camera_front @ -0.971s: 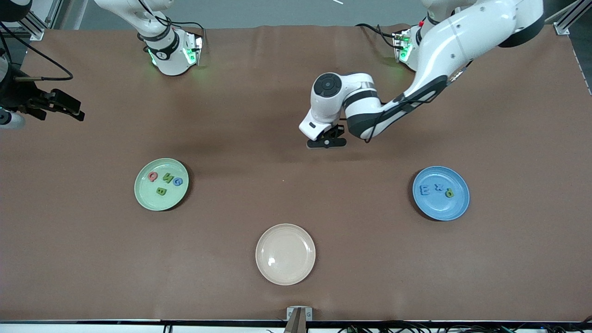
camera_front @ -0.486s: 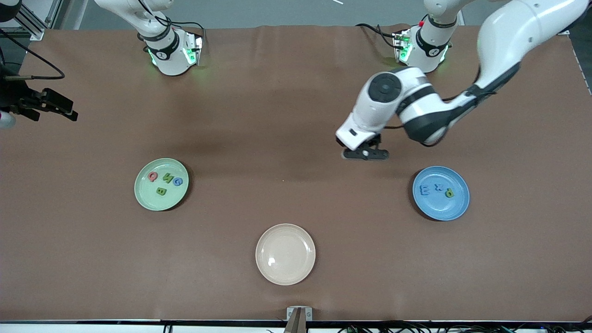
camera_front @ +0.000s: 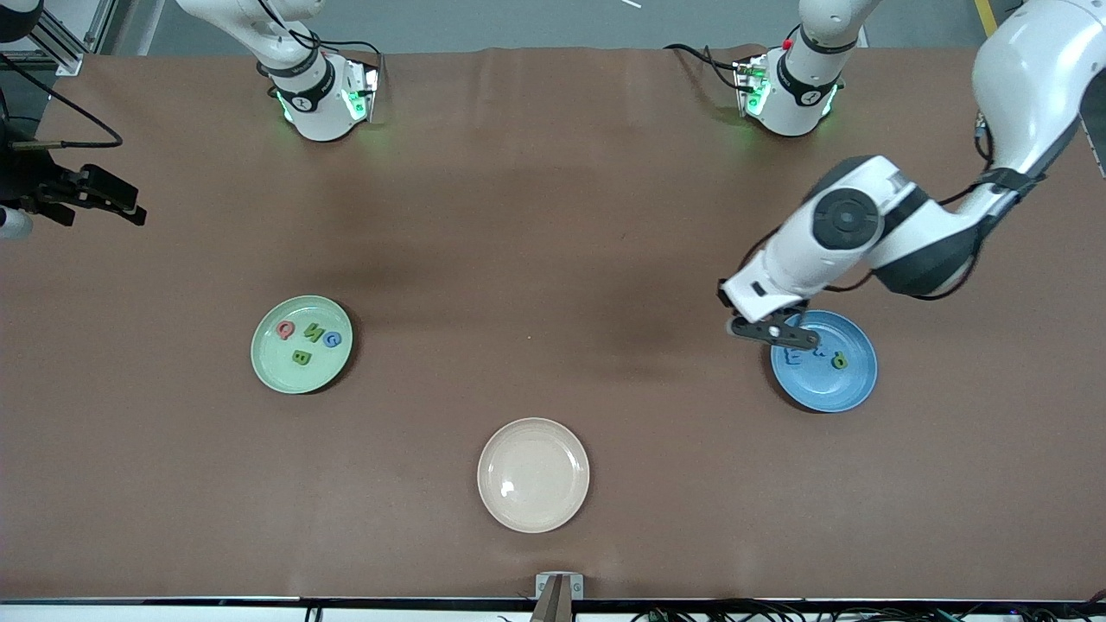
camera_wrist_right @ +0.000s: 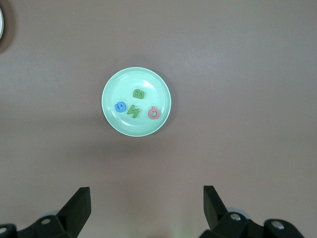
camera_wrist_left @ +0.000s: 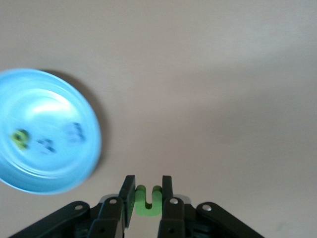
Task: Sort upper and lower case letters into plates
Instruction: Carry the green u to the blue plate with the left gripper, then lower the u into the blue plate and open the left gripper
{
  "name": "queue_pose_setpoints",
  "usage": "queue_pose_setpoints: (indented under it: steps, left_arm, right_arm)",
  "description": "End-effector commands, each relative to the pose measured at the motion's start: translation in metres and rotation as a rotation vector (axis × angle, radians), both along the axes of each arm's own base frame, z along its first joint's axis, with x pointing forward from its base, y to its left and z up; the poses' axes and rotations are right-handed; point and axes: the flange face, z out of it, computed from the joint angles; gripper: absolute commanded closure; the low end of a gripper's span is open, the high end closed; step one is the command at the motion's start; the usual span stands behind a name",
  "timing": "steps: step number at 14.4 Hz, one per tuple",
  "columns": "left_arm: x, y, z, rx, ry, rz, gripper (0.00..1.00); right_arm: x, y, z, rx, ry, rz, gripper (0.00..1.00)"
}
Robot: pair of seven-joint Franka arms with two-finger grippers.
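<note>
My left gripper [camera_front: 772, 332] hangs over the rim of the blue plate [camera_front: 825, 384] on the side toward the table's middle. It is shut on a small green U-shaped letter [camera_wrist_left: 147, 204], pinched between the jaws of the left gripper [camera_wrist_left: 147, 184]. The blue plate [camera_wrist_left: 49, 171] holds a green letter [camera_front: 839, 361] and blue letters partly hidden under the hand. The mint green plate [camera_front: 275, 367] carries a red letter [camera_front: 285, 329], a green N [camera_front: 314, 333], a blue letter [camera_front: 333, 339] and a green B [camera_front: 301, 357]. My right gripper [camera_front: 117, 206] waits open, high over the right arm's end; the mint plate [camera_wrist_right: 136, 128] lies far below the right gripper [camera_wrist_right: 147, 196].
A cream-beige plate [camera_front: 533, 501] with nothing in it lies near the front camera, midway between the two other plates. Both arm bases stand along the table's edge farthest from the camera. A brown mat covers the table.
My left arm has swung from over the table's middle to the blue plate's rim, carrying the green letter. The right gripper has barely shifted.
</note>
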Motion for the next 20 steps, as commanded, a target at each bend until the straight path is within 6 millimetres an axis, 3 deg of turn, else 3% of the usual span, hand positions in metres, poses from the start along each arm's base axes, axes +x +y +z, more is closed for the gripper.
queue_pose_setpoints:
  steps: [1,6,9,14,20]
  left_arm:
    - [0.027,0.046,-0.017,0.020,0.015,-0.062,0.93]
    - [0.075,0.105,-0.051,0.112,0.016,-0.186,0.93]
    - [0.088,0.112,-0.079,0.129,-0.026,-0.194,0.93]
    - [0.094,0.137,-0.109,0.102,-0.058,-0.206,0.93]
    - [0.088,0.133,-0.132,0.071,-0.031,-0.182,0.91]
  right_arm:
    - [-0.014,0.001,0.005,-0.019,-0.003,0.018,0.00]
    - [-0.015,0.005,0.007,-0.030,-0.006,0.028,0.00]
    - [-0.015,0.004,0.007,-0.030,-0.001,0.025,0.00]
    - [-0.015,0.005,0.008,-0.030,-0.006,0.026,0.00]
    - [-0.017,-0.002,0.007,-0.017,0.003,-0.017,0.00]
